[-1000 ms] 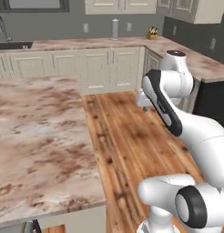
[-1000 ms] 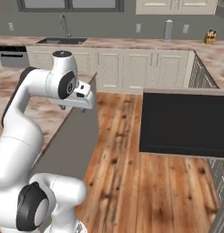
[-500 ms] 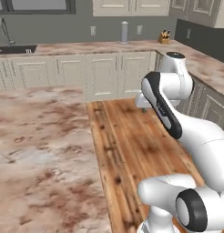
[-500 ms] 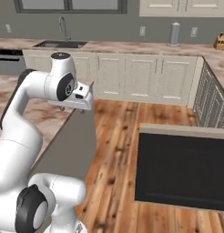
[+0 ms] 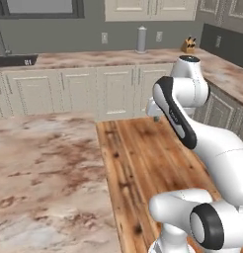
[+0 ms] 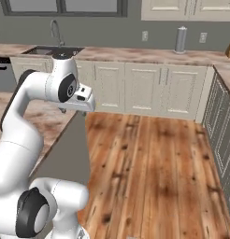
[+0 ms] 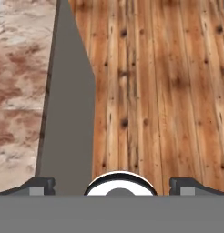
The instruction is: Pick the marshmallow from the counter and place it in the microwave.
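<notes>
My gripper (image 7: 116, 184) is open, its two dark fingertips (image 7: 41, 184) set wide apart with nothing held between them. It hangs over the wooden floor beside the grey end panel of the pinkish-brown marbled counter (image 7: 18, 73). That counter (image 5: 44, 168) fills the left of the left base view. A second stretch of counter (image 6: 135, 55) runs along the back wall over cream cabinet doors. The arm's hand (image 6: 82, 99) is raised at the counter's edge. The marshmallow and the microwave are out of view.
A sink with a tap (image 6: 53, 35) sits in the back counter at the left. A grey canister (image 6: 181, 39) and a knife block (image 5: 189, 44) stand on it further right. Wooden floor (image 6: 149, 163) stretches between the counters. Cream cabinets (image 6: 222, 126) line the right side.
The whole picture has shifted: the base has moved, and the dark microwave door at the right of the right base view has slid out of frame. The arm keeps its pose.
</notes>
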Tool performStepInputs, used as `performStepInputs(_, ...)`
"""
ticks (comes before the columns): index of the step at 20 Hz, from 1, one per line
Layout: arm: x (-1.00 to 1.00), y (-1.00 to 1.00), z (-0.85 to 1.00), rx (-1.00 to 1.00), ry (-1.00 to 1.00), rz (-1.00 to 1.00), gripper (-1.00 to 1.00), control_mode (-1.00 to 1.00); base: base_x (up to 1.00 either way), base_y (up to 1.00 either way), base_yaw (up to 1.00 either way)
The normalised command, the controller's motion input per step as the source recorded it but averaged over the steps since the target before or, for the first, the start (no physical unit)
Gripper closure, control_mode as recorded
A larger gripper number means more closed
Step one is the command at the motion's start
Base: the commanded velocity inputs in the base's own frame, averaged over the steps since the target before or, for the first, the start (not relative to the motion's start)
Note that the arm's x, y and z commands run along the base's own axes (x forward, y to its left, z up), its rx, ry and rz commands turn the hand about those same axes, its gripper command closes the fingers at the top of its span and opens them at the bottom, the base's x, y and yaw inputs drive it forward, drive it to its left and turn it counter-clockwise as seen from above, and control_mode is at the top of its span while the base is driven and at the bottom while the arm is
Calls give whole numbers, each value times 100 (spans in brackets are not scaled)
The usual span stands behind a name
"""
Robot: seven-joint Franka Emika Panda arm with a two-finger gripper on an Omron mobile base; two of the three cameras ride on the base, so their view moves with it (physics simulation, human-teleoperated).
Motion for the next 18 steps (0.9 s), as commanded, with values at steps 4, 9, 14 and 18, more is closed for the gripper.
performStepInputs(4, 0, 0, 0, 0, 0, 0, -100, 100, 100, 0, 0)
performStepInputs(9, 0, 0, 0, 0, 0, 0, -100, 100, 94, -9, -27)
performStepInputs(14, 0, 0, 0, 0, 0, 0, -100, 100, 22, 0, -78)
performStepInputs(18, 0, 0, 0, 0, 0, 0, -100, 100, 0, 0, -93)
